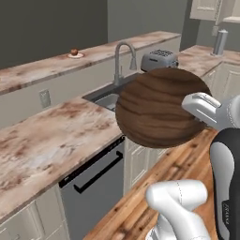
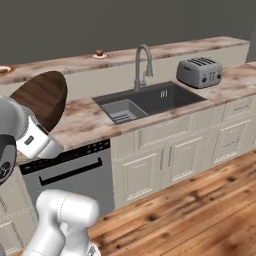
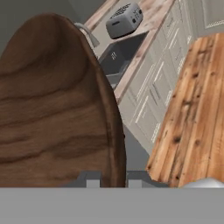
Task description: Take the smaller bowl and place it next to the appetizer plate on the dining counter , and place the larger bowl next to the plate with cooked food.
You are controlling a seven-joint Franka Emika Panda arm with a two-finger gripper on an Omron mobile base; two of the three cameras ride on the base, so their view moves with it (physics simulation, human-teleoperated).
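Observation:
The larger bowl (image 1: 159, 108), wide and dark brown with wood grain, hangs tilted on edge in the air over the worktop by the sink. My gripper (image 1: 196, 116) is shut on its right rim. In the hand view the bowl (image 3: 52, 109) covers the left half, and its rim runs down between my gripper's (image 3: 113, 179) two tips. From the right base view the bowl (image 2: 42, 97) shows its hollow side. The appetizer plate (image 1: 75, 55) (image 2: 99, 54) with its brown lump sits far back on the dining counter (image 1: 33, 72) (image 2: 200, 46). The smaller bowl is out of view.
Beside the bowl lie the sink (image 2: 150, 102) and its faucet (image 2: 141, 65). A toaster (image 2: 201, 71) stands to the right on the marble worktop (image 1: 42, 140). A dishwasher (image 2: 70, 170) fronts the cabinets. Another plate's edge (image 2: 4, 69) shows at the dining counter's left.

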